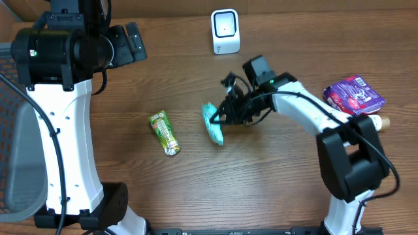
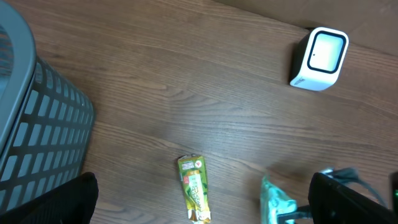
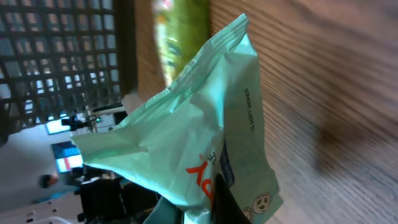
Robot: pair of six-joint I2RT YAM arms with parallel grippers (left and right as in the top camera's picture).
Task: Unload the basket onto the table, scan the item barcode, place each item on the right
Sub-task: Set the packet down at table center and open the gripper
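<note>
Okay, wooden table [image 1: 274,196] is carrying everything, and a grey mesh basket [image 2: 37,137] is standing off past the left gripper [image 1: 130,40], which is hanging wide open, holding nothing, well apart from the items. A purple packet [image 1: 353,93] is lying behind the right gripper [image 1: 221,119], out by that arm's elbow. The white scanner [image 1: 225,31] is sitting well ahead of the right gripper toward the far edge, window facing out over the table. A green snack bar [image 1: 164,132] is lying flat to the left of the held item, apart from it. The task item, a mint-green pouch [image 1: 211,124], is sitting right at the right gripper's tips, and the jaws are pinching shut on one edge of it. Whether it's touching the wood, can't tell. The film is crinkling and sagging in the wrist view, so it's probably going to handle as light, soft and floppy, maybe slick. Edge pinch near the seam is looking like the sensible hold. The barcode isn't showing in any view.
</note>
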